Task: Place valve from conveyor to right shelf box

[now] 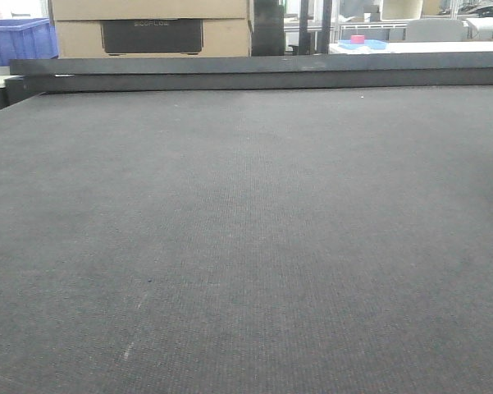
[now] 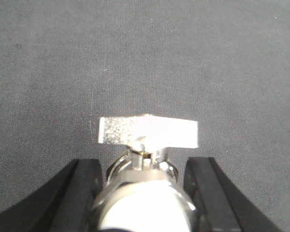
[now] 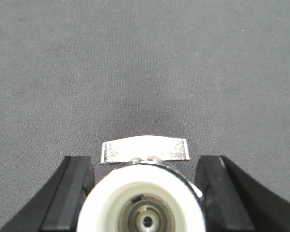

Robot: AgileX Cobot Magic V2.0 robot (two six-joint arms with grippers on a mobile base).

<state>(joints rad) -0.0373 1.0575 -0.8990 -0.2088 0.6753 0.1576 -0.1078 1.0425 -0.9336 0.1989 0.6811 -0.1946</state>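
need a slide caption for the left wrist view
Left hand gripping a silver valve by its body over the dark grey conveyor belt.

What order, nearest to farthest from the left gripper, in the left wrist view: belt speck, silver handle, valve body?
1. Valve body, between the left gripper's jaws.
2. Silver handle, just ahead.
3. Dark speck, far upper left on the conveyor.
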